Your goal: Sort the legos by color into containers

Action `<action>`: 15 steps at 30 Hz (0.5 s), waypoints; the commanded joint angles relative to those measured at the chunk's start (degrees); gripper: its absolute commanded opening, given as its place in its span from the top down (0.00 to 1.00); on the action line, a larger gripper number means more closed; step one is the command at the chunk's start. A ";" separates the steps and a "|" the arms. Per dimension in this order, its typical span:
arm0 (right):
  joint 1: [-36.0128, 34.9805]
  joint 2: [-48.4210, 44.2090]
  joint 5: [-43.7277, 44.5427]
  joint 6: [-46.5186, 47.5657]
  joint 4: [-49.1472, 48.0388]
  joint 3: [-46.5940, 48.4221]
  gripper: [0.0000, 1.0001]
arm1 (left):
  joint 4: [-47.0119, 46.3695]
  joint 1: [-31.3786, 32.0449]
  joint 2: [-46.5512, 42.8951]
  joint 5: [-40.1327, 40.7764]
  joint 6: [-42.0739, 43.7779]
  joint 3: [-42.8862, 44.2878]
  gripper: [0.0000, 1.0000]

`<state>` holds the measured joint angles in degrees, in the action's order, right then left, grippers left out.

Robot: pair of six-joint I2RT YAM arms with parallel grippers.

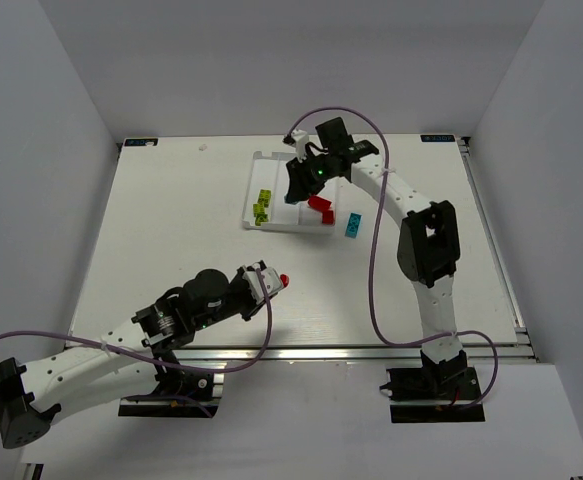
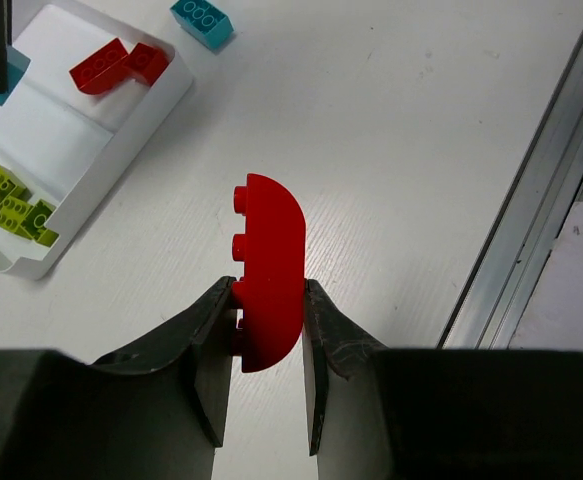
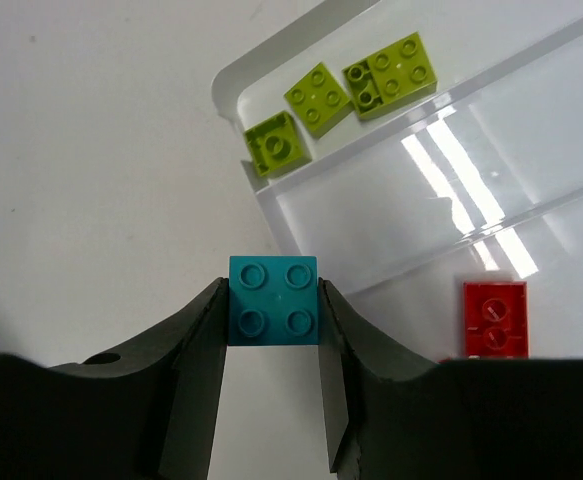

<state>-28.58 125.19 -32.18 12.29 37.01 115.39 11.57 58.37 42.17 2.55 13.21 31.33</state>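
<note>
The white three-compartment tray (image 1: pixel 268 170) lies at the back middle of the table. Yellow-green bricks (image 1: pixel 262 205) lie in its left compartment and red bricks (image 1: pixel 320 208) in its right one. A cyan brick (image 1: pixel 353 225) lies on the table just right of the tray. My right gripper (image 3: pixel 273 295) is shut on a cyan 2x2 brick (image 3: pixel 273 300) and holds it over the tray's middle compartment. My left gripper (image 2: pixel 269 290) is shut on a red rounded brick (image 2: pixel 269 270) above the bare table, well short of the tray (image 2: pixel 121 150).
The tray's middle compartment (image 3: pixel 421 200) holds nothing in the part that shows. A metal rail (image 2: pixel 531 230) runs along the table's near edge. White walls close in the table on three sides.
</note>
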 commanded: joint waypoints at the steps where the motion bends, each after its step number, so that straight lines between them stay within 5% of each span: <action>1: -0.69 1.81 6.15 -2.62 -7.56 3.08 1.00 | -0.41 0.17 -0.43 1.76 -1.43 -0.75 0.99; 4: -0.87 4.71 7.92 -3.24 -8.97 5.89 0.94 | -0.41 0.17 -0.69 2.46 -1.70 -0.83 0.99; 7: -1.39 7.09 9.76 -3.24 -9.68 7.74 0.76 | -0.50 0.17 -0.95 2.55 -1.79 -0.83 0.99; 8: -1.57 7.61 10.12 -3.24 -9.94 7.92 0.60 | -0.59 0.17 -1.13 2.81 -1.87 -1.01 0.99; 11: -1.66 9.28 10.56 -3.15 -10.38 8.36 0.36 | -0.94 0.17 -0.95 3.08 -2.05 -1.10 0.99; 15: -1.48 9.99 9.51 -3.15 -10.74 8.27 0.24 | -2.43 -0.98 0.36 2.28 -2.31 -1.01 0.99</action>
<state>-29.76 135.41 -22.81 9.37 28.56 121.38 11.33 58.00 42.30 4.56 11.77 30.55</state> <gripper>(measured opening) 0.747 0.393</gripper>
